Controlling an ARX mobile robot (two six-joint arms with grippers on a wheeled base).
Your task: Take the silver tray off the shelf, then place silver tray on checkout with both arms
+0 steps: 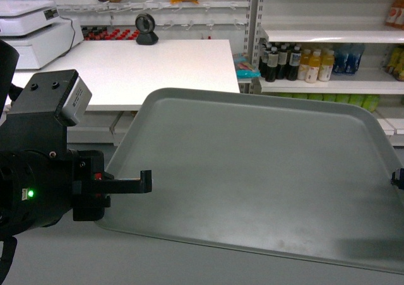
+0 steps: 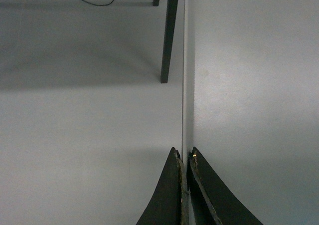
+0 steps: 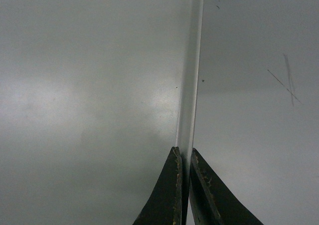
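You have the silver tray (image 1: 252, 171) off the shelf, both end effectors, left (image 1: 142, 182) and right (image 3: 183, 185), clamped on its rims; the checkout tabletop (image 1: 158, 64) remains ahead.

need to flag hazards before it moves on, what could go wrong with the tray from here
Each gripper pinches only the thin rim: the left gripper and the right gripper clamp opposite edges of the silver tray, so uneven arm motion could twist it loose. The tray hangs over the floor, short of the checkout; a slip would drop it. The scanner on the counter might get bumped.
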